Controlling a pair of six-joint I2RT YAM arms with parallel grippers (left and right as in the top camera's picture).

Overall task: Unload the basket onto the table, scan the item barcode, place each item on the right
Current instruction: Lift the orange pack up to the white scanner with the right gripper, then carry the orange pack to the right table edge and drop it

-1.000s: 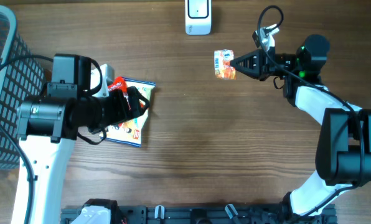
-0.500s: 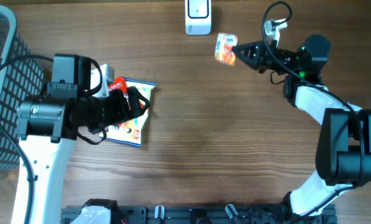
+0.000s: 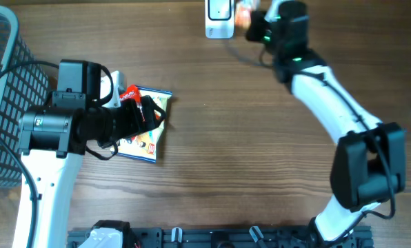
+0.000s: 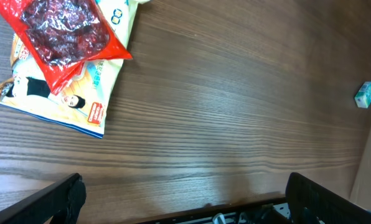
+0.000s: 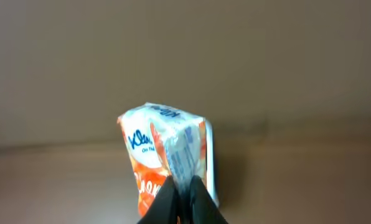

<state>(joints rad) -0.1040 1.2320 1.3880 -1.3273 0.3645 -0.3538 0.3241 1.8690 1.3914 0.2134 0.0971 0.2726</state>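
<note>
Tightly, right end effector [image 5: 182, 190] pinches orange packet [image 5: 164, 146].

Orange-and-white packet [image 5: 164, 146], pinched at its edge in right hand [image 5: 182, 193], beside white scanner [image 3: 219, 19]

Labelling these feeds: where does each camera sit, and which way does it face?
Overhead: above the brown wooden table, facing straight down; left arm, right arm, white scanner.
Left wrist: on left arm, facing down past open left gripper at red plastic pouch.
Right wrist: faces along shut right gripper pinching orange-and-white packet.
Shared: overhead also shows pouch and packet.
</note>
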